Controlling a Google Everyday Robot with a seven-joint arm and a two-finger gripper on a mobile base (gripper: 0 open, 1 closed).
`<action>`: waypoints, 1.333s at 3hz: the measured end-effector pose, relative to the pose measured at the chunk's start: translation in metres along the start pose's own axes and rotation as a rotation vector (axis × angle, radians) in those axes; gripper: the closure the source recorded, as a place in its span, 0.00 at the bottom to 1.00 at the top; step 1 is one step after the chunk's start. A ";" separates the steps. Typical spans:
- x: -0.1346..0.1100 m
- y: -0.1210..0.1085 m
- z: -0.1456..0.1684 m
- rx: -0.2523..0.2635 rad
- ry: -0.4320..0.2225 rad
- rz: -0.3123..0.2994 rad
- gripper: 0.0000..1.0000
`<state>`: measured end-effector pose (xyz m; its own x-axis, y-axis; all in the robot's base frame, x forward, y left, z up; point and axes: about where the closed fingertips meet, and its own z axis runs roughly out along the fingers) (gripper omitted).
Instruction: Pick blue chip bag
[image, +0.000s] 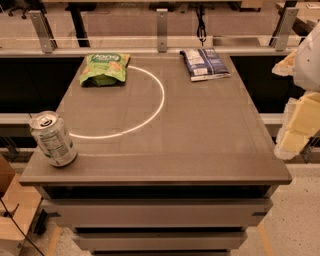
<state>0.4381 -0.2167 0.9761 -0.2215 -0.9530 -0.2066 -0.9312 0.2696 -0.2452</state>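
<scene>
The blue chip bag (204, 63) lies flat at the far right of the grey table top (200, 130), dark blue with white printed panels. My gripper (294, 131) hangs at the right edge of the view, beside the table's right side. It is well short of the bag and nearer the camera. It holds nothing that I can see.
A green chip bag (104, 68) lies at the far left of the table. A silver-green drink can (53, 139) stands upright at the front left corner. A bright ring of light (161, 97) curves across the top. A railing with metal posts (161, 30) runs behind the table.
</scene>
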 end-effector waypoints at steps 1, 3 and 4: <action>0.000 0.000 0.000 0.000 0.000 0.000 0.00; -0.016 -0.026 -0.001 0.051 -0.123 0.016 0.00; -0.021 -0.054 0.003 0.073 -0.257 0.037 0.00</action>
<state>0.4936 -0.2105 0.9903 -0.1659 -0.8786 -0.4479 -0.8986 0.3218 -0.2984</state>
